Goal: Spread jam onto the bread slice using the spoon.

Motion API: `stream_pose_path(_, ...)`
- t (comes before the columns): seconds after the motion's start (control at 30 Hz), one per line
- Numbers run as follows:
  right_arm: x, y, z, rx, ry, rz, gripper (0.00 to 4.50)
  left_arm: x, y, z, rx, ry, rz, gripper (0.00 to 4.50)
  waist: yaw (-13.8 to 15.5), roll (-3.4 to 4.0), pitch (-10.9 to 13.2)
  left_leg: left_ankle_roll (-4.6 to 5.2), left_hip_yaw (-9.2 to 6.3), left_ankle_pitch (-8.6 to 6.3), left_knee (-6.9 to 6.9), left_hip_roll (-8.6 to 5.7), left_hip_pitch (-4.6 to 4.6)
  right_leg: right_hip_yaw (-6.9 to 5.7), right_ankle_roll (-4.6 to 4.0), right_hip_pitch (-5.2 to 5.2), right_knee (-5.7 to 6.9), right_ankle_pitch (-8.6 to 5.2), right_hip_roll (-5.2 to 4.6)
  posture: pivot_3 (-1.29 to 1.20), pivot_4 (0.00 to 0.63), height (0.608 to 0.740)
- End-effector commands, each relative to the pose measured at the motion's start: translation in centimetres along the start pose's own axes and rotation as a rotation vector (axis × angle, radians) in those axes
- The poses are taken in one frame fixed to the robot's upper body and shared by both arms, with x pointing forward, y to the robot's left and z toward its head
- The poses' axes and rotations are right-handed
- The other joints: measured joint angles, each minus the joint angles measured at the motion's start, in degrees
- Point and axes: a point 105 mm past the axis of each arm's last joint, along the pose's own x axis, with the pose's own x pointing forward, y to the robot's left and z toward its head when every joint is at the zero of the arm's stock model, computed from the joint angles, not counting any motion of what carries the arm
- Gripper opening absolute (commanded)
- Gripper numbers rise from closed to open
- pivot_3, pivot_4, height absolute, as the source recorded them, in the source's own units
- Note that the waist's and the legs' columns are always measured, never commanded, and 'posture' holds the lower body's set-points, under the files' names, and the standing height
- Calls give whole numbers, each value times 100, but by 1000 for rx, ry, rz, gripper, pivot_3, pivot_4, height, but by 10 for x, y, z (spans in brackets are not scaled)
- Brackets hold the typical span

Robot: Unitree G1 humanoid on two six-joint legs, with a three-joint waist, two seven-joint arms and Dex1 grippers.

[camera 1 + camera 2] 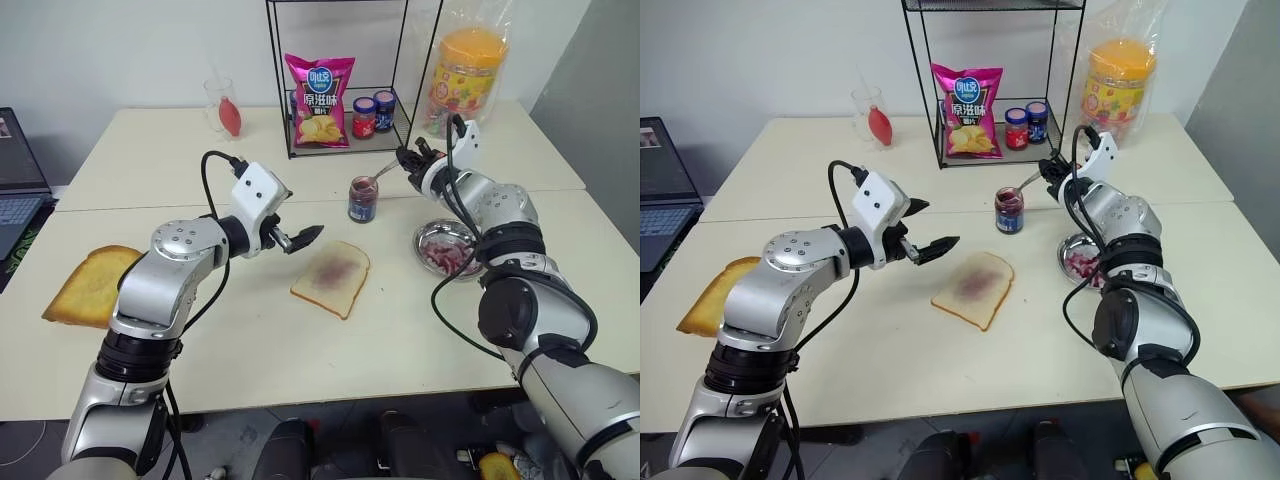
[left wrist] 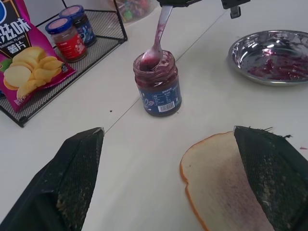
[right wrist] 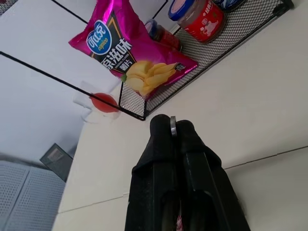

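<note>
The pale bread slice (image 1: pixel 331 277) lies flat mid-table with a purple stain at its centre. Behind it stands the open jam jar (image 1: pixel 362 198), dark purple inside, blue label. The silver spoon (image 2: pixel 157 38) has its bowl dipped in the jar's mouth, handle slanting up to my right gripper (image 1: pixel 403 160), which is shut on the handle's end (image 3: pixel 173 125). My left gripper (image 1: pixel 298 231) hovers open just left of the bread, above the table, nothing between its fingers (image 2: pixel 72 183).
A metal dish (image 1: pixel 446 248) smeared with jam sits right of the bread. A toasted slice (image 1: pixel 88 283) lies at the left edge. A wire rack (image 1: pixel 340 100) at the back holds a crisp bag and three small jars; a glass (image 1: pixel 225 105) stands left of it.
</note>
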Motion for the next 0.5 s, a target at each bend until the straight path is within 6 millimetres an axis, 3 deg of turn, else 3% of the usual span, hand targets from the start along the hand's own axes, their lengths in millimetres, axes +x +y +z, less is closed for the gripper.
stream_pose_path(0.03,-2,15,18,38,-56,43,13,-3,6,17,36,-55,23,4500,0,0,0,0,0,0,0,0,0,0,0,0,0,0,0,0,150,740)
stream_pose_path(0.5,-8,12,28,57,-79,43,13,0,5,22,23,-79,19,4500,1,0,0,0,-1,0,0,0,-1,-1,0,0,0,0,0,0,150,740)
